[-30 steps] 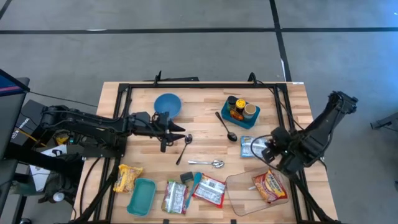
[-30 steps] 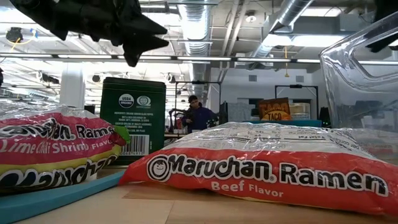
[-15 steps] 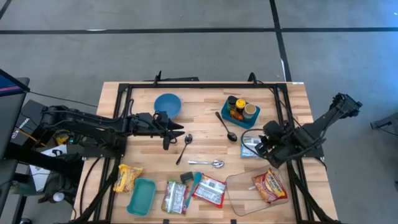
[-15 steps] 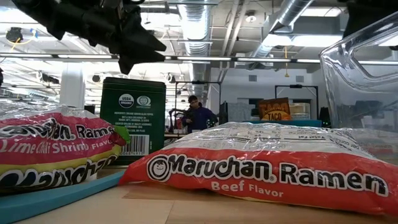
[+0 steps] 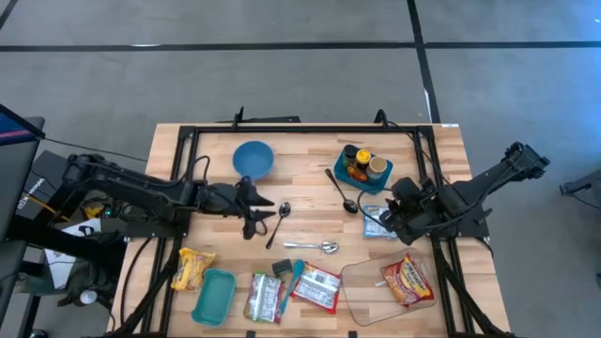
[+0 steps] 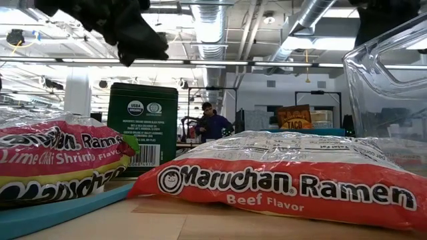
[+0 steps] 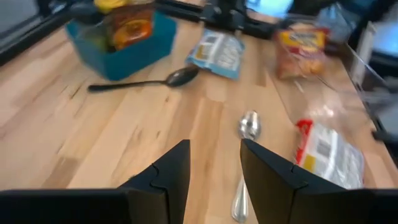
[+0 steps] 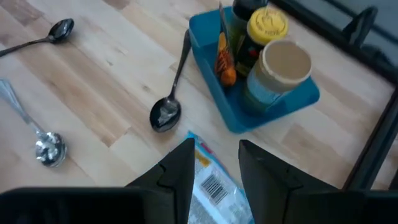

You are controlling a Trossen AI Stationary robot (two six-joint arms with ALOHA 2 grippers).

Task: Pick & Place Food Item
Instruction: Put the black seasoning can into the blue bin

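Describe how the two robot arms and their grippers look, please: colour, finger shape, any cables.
Both arms are black and jointed. The left gripper and right gripper each have two flat, angular dark fingers with a gap between. Black cables run along the left arm.

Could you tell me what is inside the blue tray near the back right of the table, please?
The blue tray holds a yellow-capped bottle, a tan-lidded jar, a dark bottle and an orange item. Their lower parts and the tray floor are hidden.

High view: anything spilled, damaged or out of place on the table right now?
Nothing spilled or broken. Three spoons, two black, lie loose at odd angles mid-table, and ramen packets are scattered along the near edge, one in the clear container.
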